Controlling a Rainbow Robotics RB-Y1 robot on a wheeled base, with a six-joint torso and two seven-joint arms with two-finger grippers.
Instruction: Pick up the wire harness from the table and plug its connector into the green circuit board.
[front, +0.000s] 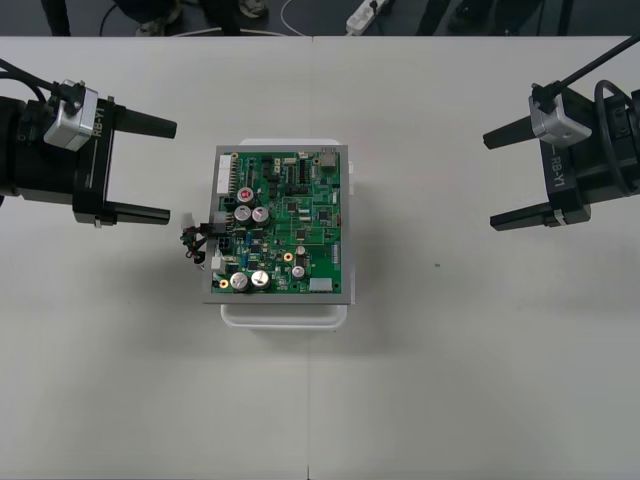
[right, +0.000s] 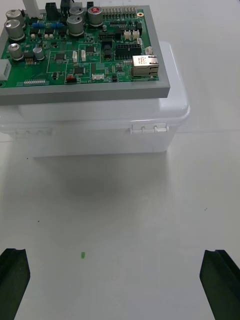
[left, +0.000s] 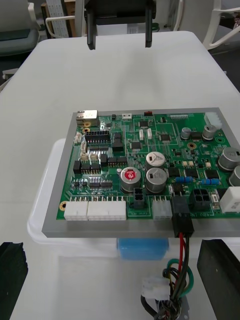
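The pale counter (front: 450, 380) carries everything. At its middle sits the white base (front: 285, 316), a lidded plastic box. The green circuit board (front: 285, 225) lies flat on top of it in a grey frame, and the rim of the base shows past one end of the board.

The left end effector (front: 171, 171) hovers near the board's left edge, apart from it. Its two black fingers (left: 12, 272) are spread wide with nothing between them. The right end effector (front: 490, 180) hangs over the right side of the counter, well apart from the board. Its fingers (right: 217, 282) are also spread wide and empty.

The wire harness (front: 195, 245) is at the board's left edge, about halfway along, close to the left end effector but not touching it. In the left wrist view its black plug (left: 182, 220) sits in a connector at the board's edge. The red, black and green wires (left: 182, 260) run from the plug over the rim of the base into a loose bundle just beside it. The harness's other end is a white plug.

A tiny green speck (right: 82, 255) lies on the counter between the right end effector and the base.
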